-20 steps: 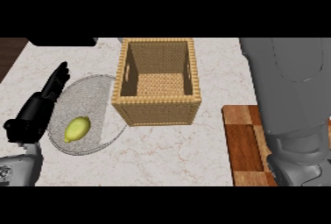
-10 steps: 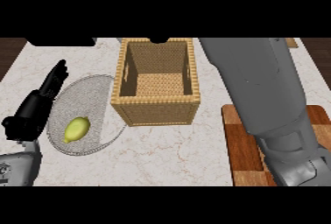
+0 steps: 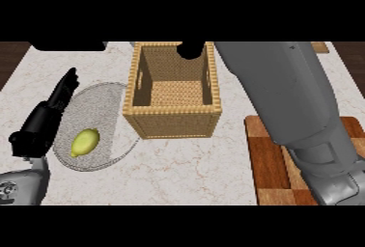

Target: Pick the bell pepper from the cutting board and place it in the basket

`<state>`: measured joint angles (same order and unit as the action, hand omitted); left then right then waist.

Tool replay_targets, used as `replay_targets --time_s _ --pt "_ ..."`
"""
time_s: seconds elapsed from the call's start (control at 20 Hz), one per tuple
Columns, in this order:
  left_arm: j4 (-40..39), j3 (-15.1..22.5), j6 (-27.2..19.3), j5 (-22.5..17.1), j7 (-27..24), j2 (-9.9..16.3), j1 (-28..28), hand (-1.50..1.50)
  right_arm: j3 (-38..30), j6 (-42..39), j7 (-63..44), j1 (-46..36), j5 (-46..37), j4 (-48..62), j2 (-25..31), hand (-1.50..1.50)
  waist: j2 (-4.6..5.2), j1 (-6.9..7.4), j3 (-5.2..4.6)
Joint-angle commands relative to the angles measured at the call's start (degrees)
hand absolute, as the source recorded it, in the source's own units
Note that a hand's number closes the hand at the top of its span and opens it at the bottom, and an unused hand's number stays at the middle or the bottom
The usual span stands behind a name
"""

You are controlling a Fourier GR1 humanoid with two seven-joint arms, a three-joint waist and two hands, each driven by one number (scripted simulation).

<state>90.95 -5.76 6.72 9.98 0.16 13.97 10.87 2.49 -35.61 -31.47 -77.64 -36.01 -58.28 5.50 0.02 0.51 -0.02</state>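
The right arm stretches up over the tall woven wicker basket (image 3: 171, 96), only a dark tip of the right hand (image 3: 189, 50) showing above its far rim, so whether it clasps the bell pepper I cannot tell, while the left hand (image 3: 44, 120) rests straight-fingered beside the plate.

I see a pale marble counter (image 3: 185, 164) with faint veining filling most of my view. Dark wooden floor (image 3: 13, 53) shows beyond its far left and far right corners. The light is even, shadows soft.
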Motion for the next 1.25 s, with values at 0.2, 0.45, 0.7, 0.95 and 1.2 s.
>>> replay_targets --time_s 0.2,0.45,0.7,0.95,1.2 --pt "0.92 1.06 -0.53 0.54 1.57 -1.84 -0.35 0.0 -2.97 0.31 0.39 1.94 3.38 0.78 -3.52 -1.5 -0.07 -0.09 0.01" --pt "-0.03 -1.09 0.18 -0.12 -0.58 0.19 0.1 0.0 -10.74 10.09 0.76 3.81 7.51 -2.44 -4.99 -1.5 -0.12 -0.05 0.05" --pt "-1.85 -1.08 0.9 -0.31 -0.17 0.49 1.75 0.0 -18.22 23.51 -0.9 3.0 8.1 -2.28 -4.8 -1.5 0.2 -0.06 0.03" --pt "-0.02 -0.44 -0.2 0.02 -0.03 -0.89 1.53 0.0 -25.53 27.56 1.03 1.97 9.75 1.83 3.25 -1.5 0.32 0.43 0.03" --pt "-4.28 -1.64 1.06 -0.7 -0.1 0.22 3.83 0.0 -29.85 28.88 4.45 6.18 12.44 1.64 8.69 -1.5 0.28 -0.5 0.03"
